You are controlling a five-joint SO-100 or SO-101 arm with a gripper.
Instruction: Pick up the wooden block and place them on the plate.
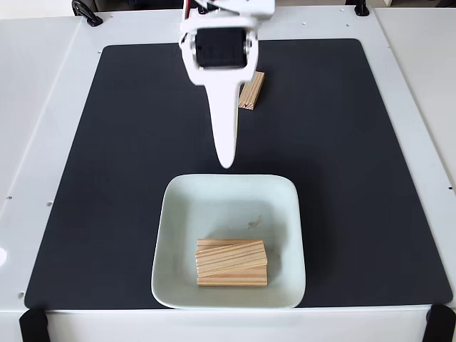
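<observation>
My gripper (226, 158) hangs above the dark mat (128, 178), its white finger pointing at the plate's (285, 196) far rim; I cannot tell whether it is parted or closed. Stacked wooden blocks (231, 262) lie on the plate, apparently delivered. One block (252, 90) waits beside the arm, seemingly next.

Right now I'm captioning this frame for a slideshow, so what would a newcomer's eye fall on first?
First, the white gripper, hanging point-down over the middle of the black mat, its tip just above the far rim of the plate. Next, the pale green plate at the mat's near edge, with a stack of wooden blocks lying toward its front. Last, one lone wooden block on the mat at the far side, partly behind the gripper.
</observation>
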